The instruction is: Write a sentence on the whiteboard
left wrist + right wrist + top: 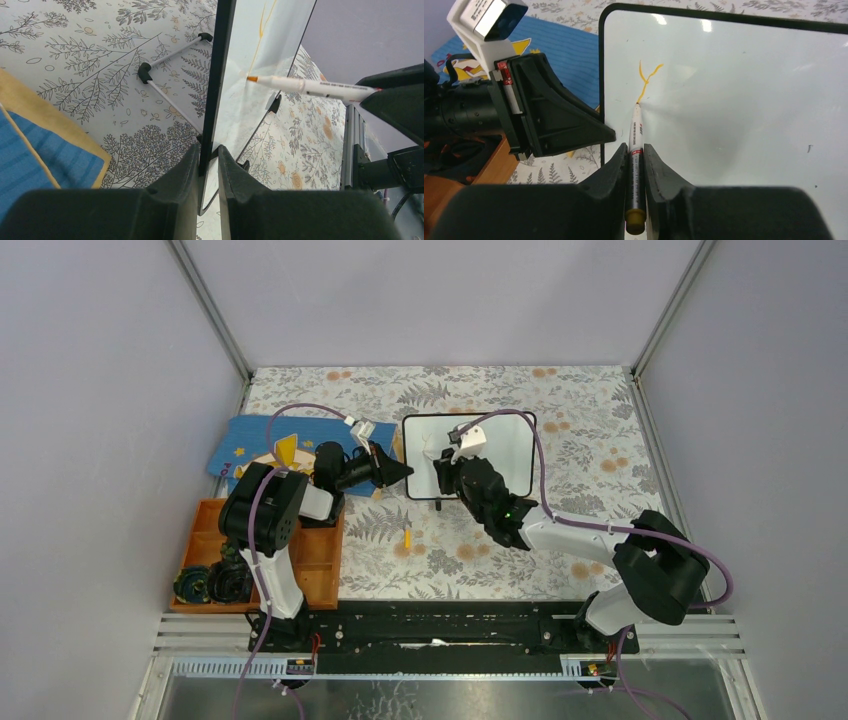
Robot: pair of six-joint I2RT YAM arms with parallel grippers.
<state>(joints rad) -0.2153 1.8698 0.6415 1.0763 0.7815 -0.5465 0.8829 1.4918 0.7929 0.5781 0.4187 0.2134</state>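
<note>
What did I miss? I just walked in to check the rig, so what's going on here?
The left arm's fingers pinch the left edge of the small black-framed whiteboard, steadying it. The right arm's fingers grip a white orange-tipped marker, its tip touching the board at the foot of one orange Y. No other letters show.

The whiteboard (512,440) sits mid-table (580,420), toward the back. A book (245,440) lies just left of it, with a compartment tray (322,570) before the book. A marker (636,125) touches the whiteboard's upper left. A small loose piece (407,537) lies before its left corner.
</note>
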